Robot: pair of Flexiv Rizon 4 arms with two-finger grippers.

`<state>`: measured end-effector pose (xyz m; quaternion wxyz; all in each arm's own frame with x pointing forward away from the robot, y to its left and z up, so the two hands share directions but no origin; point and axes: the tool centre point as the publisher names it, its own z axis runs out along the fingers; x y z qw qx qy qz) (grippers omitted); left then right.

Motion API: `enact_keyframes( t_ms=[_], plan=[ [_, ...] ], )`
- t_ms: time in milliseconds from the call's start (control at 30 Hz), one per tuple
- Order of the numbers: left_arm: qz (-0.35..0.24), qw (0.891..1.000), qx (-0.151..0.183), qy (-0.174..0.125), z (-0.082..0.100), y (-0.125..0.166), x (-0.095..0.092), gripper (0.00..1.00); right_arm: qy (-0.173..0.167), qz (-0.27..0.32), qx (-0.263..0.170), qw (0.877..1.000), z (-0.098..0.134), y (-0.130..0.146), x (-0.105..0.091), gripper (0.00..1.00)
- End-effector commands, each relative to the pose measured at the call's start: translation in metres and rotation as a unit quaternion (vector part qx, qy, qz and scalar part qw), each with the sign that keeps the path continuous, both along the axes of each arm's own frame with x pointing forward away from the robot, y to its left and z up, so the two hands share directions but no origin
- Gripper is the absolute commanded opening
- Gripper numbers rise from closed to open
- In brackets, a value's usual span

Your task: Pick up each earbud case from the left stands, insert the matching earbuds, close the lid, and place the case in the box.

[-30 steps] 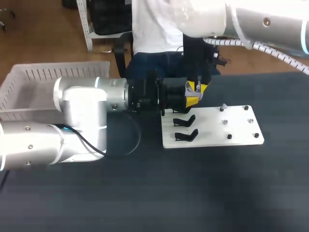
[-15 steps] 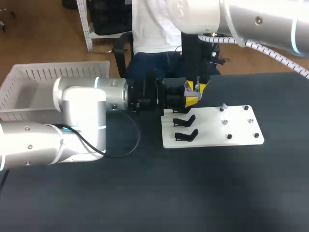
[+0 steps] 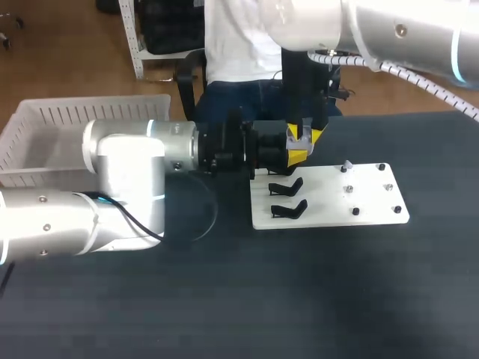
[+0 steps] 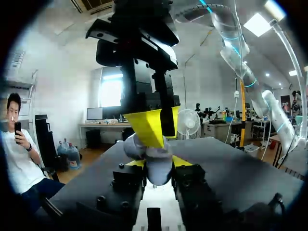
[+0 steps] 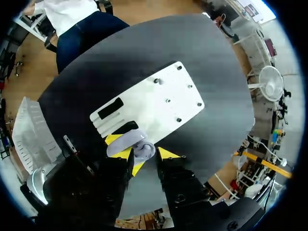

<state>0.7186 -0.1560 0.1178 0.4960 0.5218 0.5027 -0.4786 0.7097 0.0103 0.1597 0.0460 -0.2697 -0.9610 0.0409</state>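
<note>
My left gripper (image 3: 297,155) reaches in level from the left and is shut on a pale grey earbud case (image 4: 157,166), held above the white board's far left corner. The case's lid (image 4: 136,147) stands open. My right gripper (image 3: 304,137) hangs straight down over the case, its yellow fingers (image 4: 149,127) close above the open case and slightly parted. In the right wrist view the case (image 5: 133,146) lies just under the right gripper (image 5: 144,151). Three black stands (image 3: 287,187) (image 3: 289,209) sit on the board's left part.
The white board (image 3: 374,206) carries several small pegs (image 3: 349,188) on its right half. A white slatted box (image 3: 45,127) stands at the table's far left, behind my left arm. Dark table surface lies in front of the board.
My right arm has shifted a little to the left over the case, and its fingers have parted slightly. The left arm and the case have stayed still.
</note>
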Motion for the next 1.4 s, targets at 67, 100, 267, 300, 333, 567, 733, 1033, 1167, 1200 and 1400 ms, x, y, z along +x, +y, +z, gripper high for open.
enact_keyframes(
  t_ms=[67,100,267,300,333,567,733,1033,1167,1200,1400],
  plan=[
    [0.002,1.000,-0.002,-0.002,0.001,-0.001,-0.002,0.00,-0.001,-0.001,0.001,1.000,0.000,-0.001,-0.001,0.30],
    [0.002,1.000,-0.002,-0.002,0.001,-0.001,-0.002,0.00,-0.001,-0.001,0.001,1.000,0.002,-0.001,-0.002,0.30],
    [0.002,1.000,-0.002,-0.002,0.001,-0.001,-0.002,0.00,-0.008,-0.001,0.014,1.000,0.013,-0.003,-0.011,0.32],
    [0.002,1.000,-0.002,-0.002,0.001,-0.001,-0.002,0.00,-0.012,-0.001,0.022,1.000,0.015,-0.004,-0.014,0.33],
    [0.002,1.000,-0.002,-0.002,0.001,-0.001,-0.002,0.00,-0.018,0.000,0.027,0.999,0.018,-0.006,-0.016,0.34],
    [0.002,1.000,-0.002,-0.002,0.001,-0.001,-0.002,0.00,-0.068,0.043,0.057,0.995,0.030,-0.015,-0.032,0.82],
    [0.002,1.000,-0.002,-0.002,0.001,-0.001,-0.002,0.00,-0.127,0.087,0.071,0.986,0.036,-0.027,-0.037,1.00],
    [0.002,1.000,-0.002,-0.002,0.001,-0.001,-0.002,0.00,-0.235,0.196,0.083,0.948,0.045,-0.036,-0.049,1.00],
    [0.002,1.000,-0.002,-0.002,0.001,-0.001,-0.002,0.00,-0.235,0.196,0.083,0.948,0.045,-0.036,-0.049,1.00],
    [0.002,1.000,-0.002,-0.002,0.001,-0.001,-0.002,0.00,-0.235,0.196,0.083,0.948,0.045,-0.036,-0.049,1.00],
    [0.002,1.000,-0.002,-0.002,0.001,-0.001,-0.002,0.00,-0.235,0.196,0.083,0.948,0.045,-0.036,-0.049,1.00]
  ],
)
